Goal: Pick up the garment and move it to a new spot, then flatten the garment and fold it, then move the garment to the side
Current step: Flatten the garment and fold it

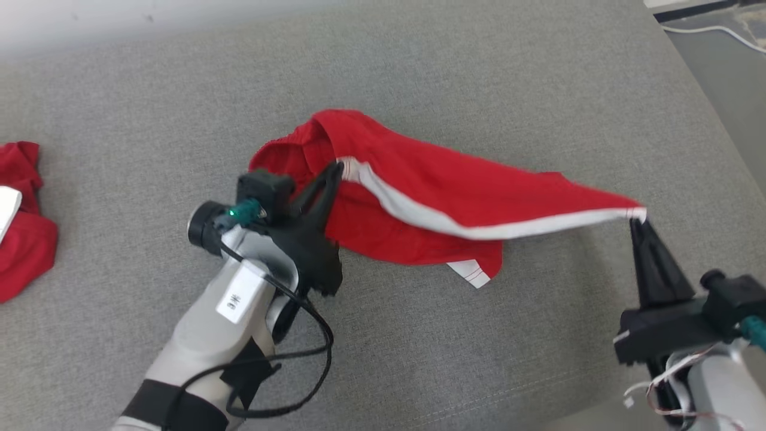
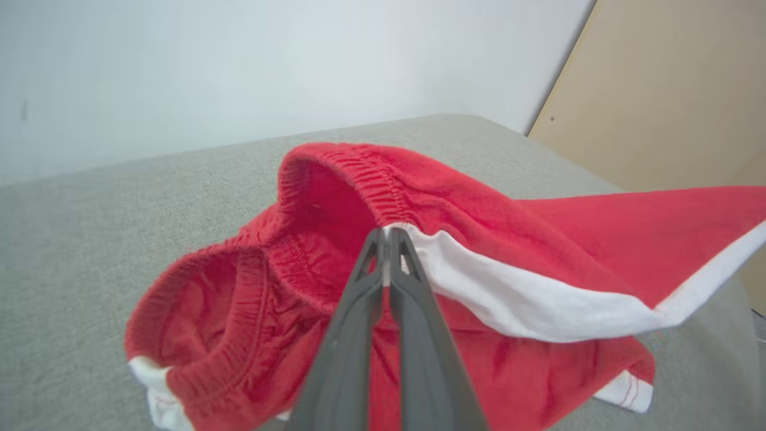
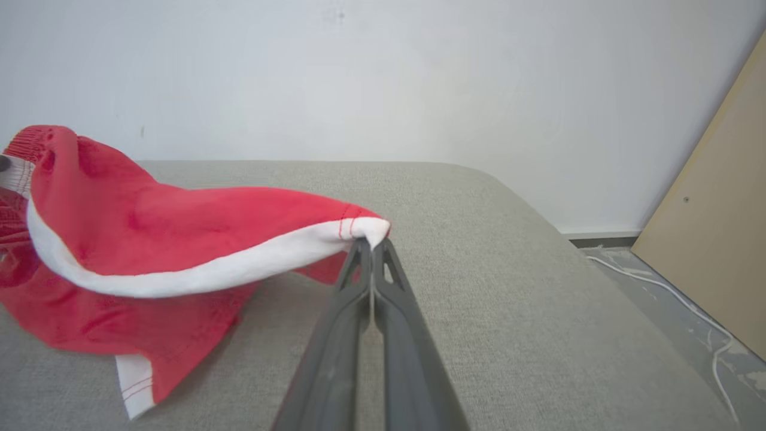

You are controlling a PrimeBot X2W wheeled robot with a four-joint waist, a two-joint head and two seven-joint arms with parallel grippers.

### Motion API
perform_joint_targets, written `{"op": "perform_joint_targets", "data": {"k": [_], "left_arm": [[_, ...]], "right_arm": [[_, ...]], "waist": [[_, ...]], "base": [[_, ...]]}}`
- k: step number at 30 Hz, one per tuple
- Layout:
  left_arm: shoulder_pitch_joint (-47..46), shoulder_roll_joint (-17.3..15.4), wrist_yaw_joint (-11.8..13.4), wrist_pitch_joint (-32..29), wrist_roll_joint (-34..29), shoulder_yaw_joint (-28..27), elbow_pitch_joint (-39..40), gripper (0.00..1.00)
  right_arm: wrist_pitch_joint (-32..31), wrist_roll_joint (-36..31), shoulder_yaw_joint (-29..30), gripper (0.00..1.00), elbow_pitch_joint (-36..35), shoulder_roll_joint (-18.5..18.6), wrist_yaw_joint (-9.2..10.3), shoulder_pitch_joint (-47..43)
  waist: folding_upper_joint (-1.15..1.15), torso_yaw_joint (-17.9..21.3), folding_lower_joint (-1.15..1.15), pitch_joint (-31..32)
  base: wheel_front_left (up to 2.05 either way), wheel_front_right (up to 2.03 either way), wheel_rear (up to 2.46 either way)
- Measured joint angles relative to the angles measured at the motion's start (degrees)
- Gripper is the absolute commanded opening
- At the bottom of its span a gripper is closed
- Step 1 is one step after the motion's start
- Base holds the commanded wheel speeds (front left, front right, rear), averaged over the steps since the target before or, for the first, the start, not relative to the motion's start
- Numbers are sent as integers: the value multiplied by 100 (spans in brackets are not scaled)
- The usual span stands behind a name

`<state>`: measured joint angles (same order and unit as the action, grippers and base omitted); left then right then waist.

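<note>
Got a big grey fabric surface (image 1: 479,72) to start with. Next up, red shorts (image 1: 431,179) with white side trim, sitting about mid-surface and leaning toward the right edge. Strung out in the air between both grippers, with the white stripe pulled into a line and the loose leg sagging down onto the grey. Then got another red garment (image 1: 21,239) bunched up right at the left edge, well apart from the shorts, with something white against it. Held at the elastic waistband end by the left gripper (image 1: 336,170), clamped tight with the top of the white stripe squeezed between the fingers. Pinched at the other end by the right gripper (image 1: 635,222), closed on the hem corner of that same stripe. Lastly, got a thin white cable (image 1: 712,33) on the floor past the far right corner.
</note>
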<state>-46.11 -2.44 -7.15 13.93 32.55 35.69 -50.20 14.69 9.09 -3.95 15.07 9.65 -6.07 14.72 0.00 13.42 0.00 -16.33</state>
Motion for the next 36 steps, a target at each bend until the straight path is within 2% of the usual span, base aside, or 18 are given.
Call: {"op": "perform_joint_targets", "data": {"k": [4, 7, 15, 19, 22, 25, 32, 36], "left_arm": [[-73, -16, 0, 40, 252, -238, 374, 0], [-47, -156, -1, 42, 343, -368, 742, 0], [798, -773, -5, 55, 670, -888, 2692, 0], [927, -951, -41, 55, 712, -950, 3409, 0], [913, -1124, -41, 56, 730, -1038, 3565, 0], [725, -1205, -41, -37, 782, -1088, 3355, 0], [-983, -920, -41, -267, 879, -1203, 2527, 0], [-1489, -825, -41, -153, 910, -1424, 2598, 0]], "right_arm": [[1, -66, 86, 0, -322, 142, -8, 247], [0, -66, 205, 0, -582, 277, -32, 266], [1, -164, 475, 0, -1884, 497, -32, -197], [2, -162, 505, 0, -2052, 617, -35, -220], [2, -75, 181, 0, -1781, 634, -58, 187], [-76, -63, -278, 0, -1185, 659, -102, 1123], [-142, -116, -923, 0, 141, 688, -108, 3649], [-68, -188, -880, 0, 477, 688, -107, 4218]], "waist": [[0, -40, 0, 127], [0, -79, 0, 246], [0, -239, -1, 696], [0, -329, -1, 893], [-1, -397, -2, 983], [0, -422, -1, 968], [0, -444, 1, 792], [-1, -532, 0, 793]], "base": [[0, 0, 0], [0, 0, 0], [0, 0, 0], [0, 0, 0], [0, 0, 0], [0, 0, 0], [0, 0, 0], [0, 0, 0]]}}
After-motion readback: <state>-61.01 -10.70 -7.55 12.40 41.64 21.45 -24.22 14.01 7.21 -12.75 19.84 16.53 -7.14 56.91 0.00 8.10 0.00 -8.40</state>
